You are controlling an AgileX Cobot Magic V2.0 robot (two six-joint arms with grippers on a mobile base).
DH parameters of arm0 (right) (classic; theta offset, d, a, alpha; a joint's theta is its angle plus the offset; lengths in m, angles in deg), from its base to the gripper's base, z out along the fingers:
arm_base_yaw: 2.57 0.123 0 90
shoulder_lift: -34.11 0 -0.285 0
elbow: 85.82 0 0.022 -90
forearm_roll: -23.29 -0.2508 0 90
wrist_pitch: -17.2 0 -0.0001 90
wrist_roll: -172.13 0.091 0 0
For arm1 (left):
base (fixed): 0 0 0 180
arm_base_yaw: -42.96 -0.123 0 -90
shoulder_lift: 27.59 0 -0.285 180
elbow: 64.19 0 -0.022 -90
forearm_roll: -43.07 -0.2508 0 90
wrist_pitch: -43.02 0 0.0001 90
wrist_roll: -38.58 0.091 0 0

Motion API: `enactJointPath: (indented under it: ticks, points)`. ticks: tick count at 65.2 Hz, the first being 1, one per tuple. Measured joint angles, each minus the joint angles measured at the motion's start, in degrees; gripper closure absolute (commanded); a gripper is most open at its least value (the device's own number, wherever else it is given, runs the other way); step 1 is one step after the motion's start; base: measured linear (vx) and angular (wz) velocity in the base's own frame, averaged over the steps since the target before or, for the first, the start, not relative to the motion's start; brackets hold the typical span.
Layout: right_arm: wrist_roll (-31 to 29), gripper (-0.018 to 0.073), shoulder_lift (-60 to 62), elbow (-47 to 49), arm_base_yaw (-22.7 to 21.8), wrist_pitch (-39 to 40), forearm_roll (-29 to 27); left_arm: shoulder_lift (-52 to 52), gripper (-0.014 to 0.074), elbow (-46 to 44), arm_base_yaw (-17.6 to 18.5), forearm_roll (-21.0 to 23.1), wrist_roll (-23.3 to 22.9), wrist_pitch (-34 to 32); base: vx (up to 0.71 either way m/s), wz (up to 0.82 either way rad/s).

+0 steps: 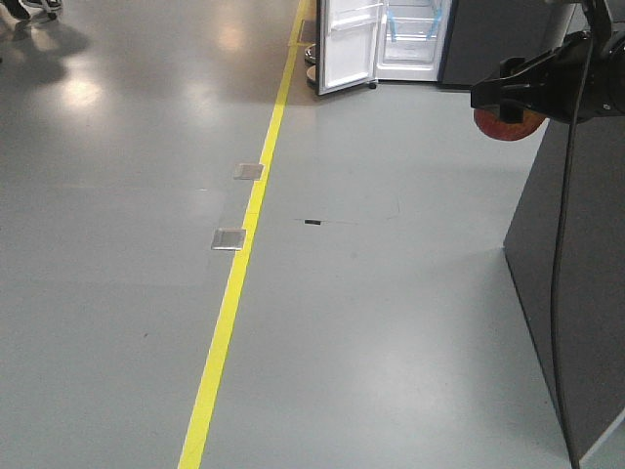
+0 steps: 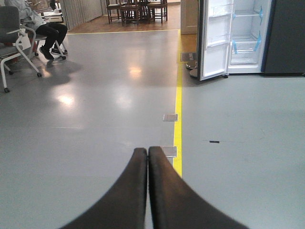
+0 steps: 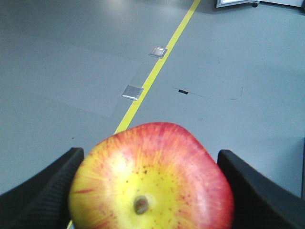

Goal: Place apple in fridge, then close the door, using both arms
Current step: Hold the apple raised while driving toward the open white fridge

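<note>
The right pincer (image 1: 520, 90) is clamping the apple (image 3: 151, 177) from both sides, and the fruit is hanging just under the black fingers. The left pincer (image 2: 147, 160) is riding with its fingers pressed together and nothing between them. The fridge (image 2: 248, 36) is standing well away at the far edge of the grey floor (image 1: 391, 293), right of the yellow floor line (image 1: 234, 293). Its door (image 2: 213, 43) is hanging open on the left side.

The step in hand is probably the carry toward the fridge. Doing it well means holding the squeeze steady, driving in right of the line, and aiming between door and cabinet so the apple is reaching a shelf without clipping the door bins. The empty left arm is best saved for the door.
</note>
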Motion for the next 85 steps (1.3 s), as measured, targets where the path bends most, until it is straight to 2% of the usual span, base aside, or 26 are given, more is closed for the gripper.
enactJointPath:
  ticks: [85]
  points:
    - [0.00, 0.0394, 0.00, 0.00, 0.00, -0.59, 0.00, 0.00, 0.0602, 0.00, 0.00, 0.00, 0.00, 0.00, 0.22, 0.00]
